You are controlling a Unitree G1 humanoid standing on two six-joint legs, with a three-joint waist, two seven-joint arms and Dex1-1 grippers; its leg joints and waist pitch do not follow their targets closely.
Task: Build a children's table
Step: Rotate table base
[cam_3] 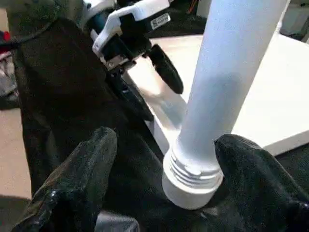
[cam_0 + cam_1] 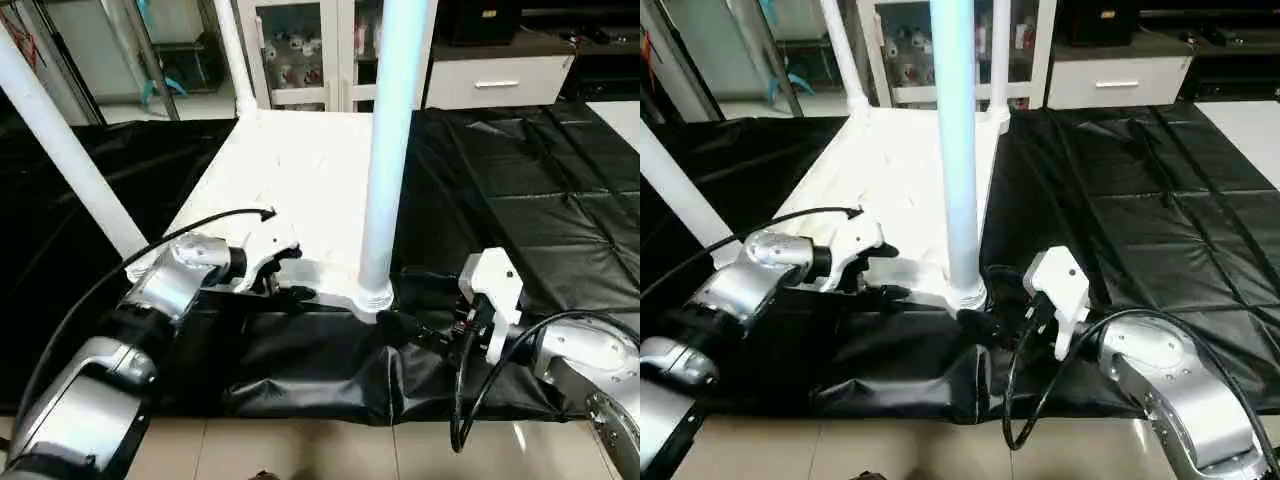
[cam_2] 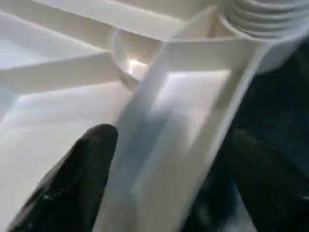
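Black sheeting covers the work table, where the upturned table top [image 2: 290, 170] lies with legs socketed. The left gripper [image 2: 285, 272] straddles its near rim, open; the right gripper [image 1: 159, 183] brackets the near leg [image 2: 385, 150], unclosed. Seating that leg seems next.

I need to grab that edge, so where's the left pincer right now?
The left pincer is at the tabletop's near edge, straddling its rim, left of the near upright leg.
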